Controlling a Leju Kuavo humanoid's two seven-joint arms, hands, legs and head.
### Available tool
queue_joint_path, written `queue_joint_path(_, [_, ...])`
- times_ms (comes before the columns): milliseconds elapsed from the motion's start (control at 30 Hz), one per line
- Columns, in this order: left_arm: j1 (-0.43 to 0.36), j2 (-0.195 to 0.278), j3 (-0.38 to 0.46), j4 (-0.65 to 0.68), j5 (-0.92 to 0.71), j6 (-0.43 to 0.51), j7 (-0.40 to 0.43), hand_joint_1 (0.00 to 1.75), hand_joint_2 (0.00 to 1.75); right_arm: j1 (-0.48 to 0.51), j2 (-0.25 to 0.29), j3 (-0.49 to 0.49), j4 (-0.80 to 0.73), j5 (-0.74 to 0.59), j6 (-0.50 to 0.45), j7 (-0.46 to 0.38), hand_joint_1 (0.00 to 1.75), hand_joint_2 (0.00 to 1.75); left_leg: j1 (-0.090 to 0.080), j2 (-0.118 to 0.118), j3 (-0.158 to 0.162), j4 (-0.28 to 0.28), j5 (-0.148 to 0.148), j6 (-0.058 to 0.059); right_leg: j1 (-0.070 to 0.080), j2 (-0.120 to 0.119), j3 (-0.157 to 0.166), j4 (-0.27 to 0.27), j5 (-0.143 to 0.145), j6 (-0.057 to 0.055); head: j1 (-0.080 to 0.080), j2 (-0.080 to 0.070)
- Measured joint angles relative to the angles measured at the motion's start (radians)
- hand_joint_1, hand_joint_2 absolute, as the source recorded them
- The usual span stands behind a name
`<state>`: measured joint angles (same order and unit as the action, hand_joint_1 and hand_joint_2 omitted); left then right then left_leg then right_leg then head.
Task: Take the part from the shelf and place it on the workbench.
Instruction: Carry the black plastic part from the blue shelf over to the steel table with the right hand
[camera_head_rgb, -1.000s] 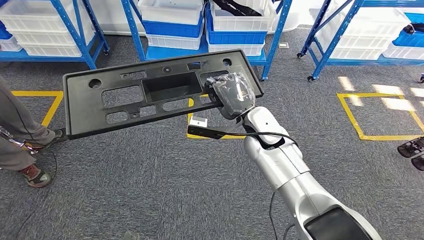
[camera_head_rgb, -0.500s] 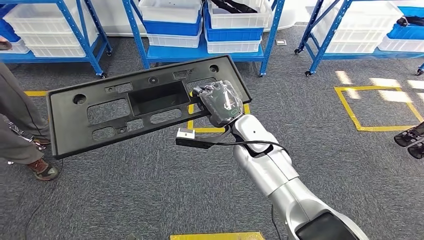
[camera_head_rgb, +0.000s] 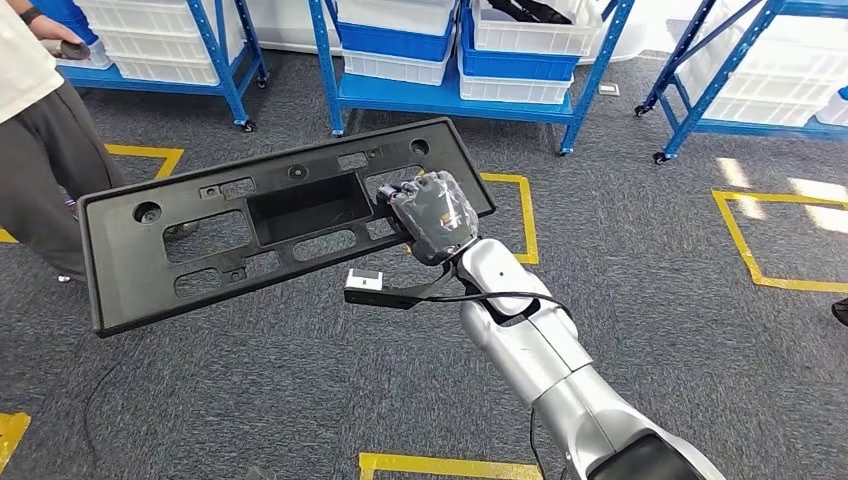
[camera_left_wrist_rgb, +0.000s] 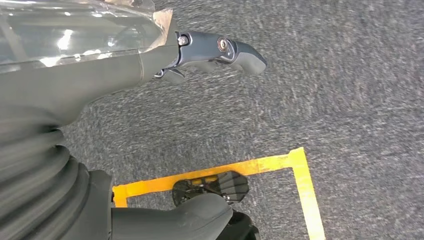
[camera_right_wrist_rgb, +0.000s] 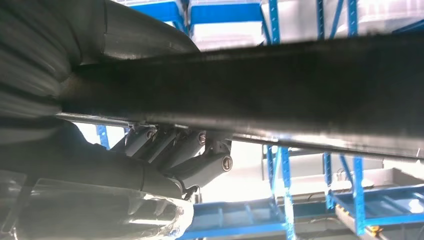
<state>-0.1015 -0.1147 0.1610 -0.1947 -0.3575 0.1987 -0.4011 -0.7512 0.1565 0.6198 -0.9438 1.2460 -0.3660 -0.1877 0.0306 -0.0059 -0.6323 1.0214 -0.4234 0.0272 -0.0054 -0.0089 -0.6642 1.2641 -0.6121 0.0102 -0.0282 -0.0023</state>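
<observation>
While right hand (camera_head_rgb: 432, 215) gripped part (camera_head_rgb: 270, 220) by one end above carpet (camera_head_rgb: 700, 280), left hand (camera_left_wrist_rgb: 150, 55) hung empty, fingers apart.

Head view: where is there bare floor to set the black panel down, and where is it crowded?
Bare grey carpet lies right of the right arm, between the yellow tape square and the blue shelving; more lies under the black panel that the right robot hand holds. It is crowded at the left, where a person stands.
</observation>
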Motion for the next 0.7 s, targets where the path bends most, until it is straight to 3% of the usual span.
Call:
queue_joint_path(33, [0.001,0.0,0.0,0.0,0.0,0.0,0.0,0.0,1.75,0.003,-0.002,0.0,0.0,0.0,0.002,0.0,1.66,1.75,-0.001,-0.008,-0.003,0.0,0.002,0.001,0.0,0.003,-0.016,0.036,-0.008,0.003,0.0,0.0])
queue_joint_path(67, [0.002,0.0,0.0,0.0,0.0,0.0,0.0,0.0,1.75,0.006,-0.002,0.001,0.0,0.0,0.003,0.0,1.66,1.75,-0.002,-0.016,-0.005,0.0,0.005,0.001,-0.001,0.005,-0.012,0.03,0.001,0.008,0.001,0.0])
queue_joint_path(100, [0.003,0.0,0.0,0.0,0.0,0.0,0.0,0.0,1.75,0.008,-0.003,0.001,0.0,0.001,0.004,0.0,1.66,1.75,-0.002,-0.024,-0.006,0.0,0.007,-0.001,-0.002,0.006,0.011,-0.014,0.023,0.014,0.001,0.0])
queue_joint_path(167, [0.003,-0.001,0.0,0.0,0.0,0.0,0.0,0.0,1.75,0.009,-0.003,0.002,0.0,0.001,0.004,0.0,1.66,1.75,-0.003,-0.039,-0.007,0.001,0.012,-0.008,-0.005,0.018,0.083,-0.158,0.078,0.022,0.002,0.0])
queue_joint_path(233, [0.004,-0.002,0.0,0.0,-0.001,0.0,0.001,0.0,1.75,0.008,-0.002,0.002,0.0,0.001,0.004,-0.001,1.66,1.75,-0.006,-0.049,-0.01,0.001,0.017,-0.018,-0.004,0.029,0.121,-0.242,0.105,0.017,0.002,0.0])
queue_joint_path(333, [0.007,-0.001,0.0,0.0,-0.005,0.0,0.002,0.0,1.75,0.009,0.0,0.003,-0.001,0.003,0.004,-0.002,1.66,1.75,-0.004,-0.054,-0.017,-0.003,0.026,-0.036,-0.003,0.021,0.121,-0.25,0.117,-0.003,0.001,0.0])
queue_joint_path(400, [0.009,0.0,0.0,0.0,-0.009,0.0,0.003,0.0,1.75,0.01,0.0,0.003,-0.001,0.006,0.004,-0.001,1.66,1.75,-0.002,-0.034,-0.036,0.035,-0.004,-0.044,-0.01,0.012,0.12,-0.252,0.127,-0.018,-0.001,0.0])
queue_joint_path(500, [0.009,0.0,0.0,0.0,-0.018,-0.001,0.005,0.0,1.75,0.018,-0.002,0.002,-0.003,0.01,0.004,0.0,1.66,1.75,-0.001,-0.003,-0.115,0.222,-0.105,-0.054,-0.007,-0.004,0.114,-0.253,0.131,-0.029,-0.005,0.0])
queue_joint_path(533, [0.009,0.0,0.0,0.0,-0.019,-0.001,0.006,0.0,1.75,0.023,-0.004,0.002,-0.003,0.01,0.004,0.001,1.66,1.75,-0.001,-0.001,-0.133,0.269,-0.121,-0.056,-0.004,-0.011,0.112,-0.252,0.132,-0.03,-0.005,0.0])
queue_joint_path(567, [0.009,0.0,0.0,0.0,-0.02,-0.002,0.008,0.0,1.75,0.028,-0.005,0.002,-0.003,0.011,0.004,0.002,1.66,1.75,-0.001,0.001,-0.133,0.28,-0.118,-0.056,-0.002,-0.017,0.111,-0.252,0.132,-0.03,-0.005,0.0])
queue_joint_path(600, [0.009,0.0,0.0,0.0,-0.02,-0.003,0.009,0.0,1.75,0.032,-0.006,0.002,-0.003,0.013,0.004,0.003,1.66,1.75,-0.001,0.004,-0.113,0.25,-0.099,-0.053,0.0,-0.023,0.111,-0.252,0.132,-0.03,-0.005,0.0])
queue_joint_path(700, [0.005,0.004,0.0,0.0,-0.025,-0.004,0.012,0.0,1.75,0.035,-0.009,-0.001,-0.012,0.02,0.006,0.006,1.66,1.75,-0.008,0.03,-0.001,0.057,-0.028,-0.035,0.008,-0.035,0.109,-0.251,0.132,-0.029,-0.004,0.0])
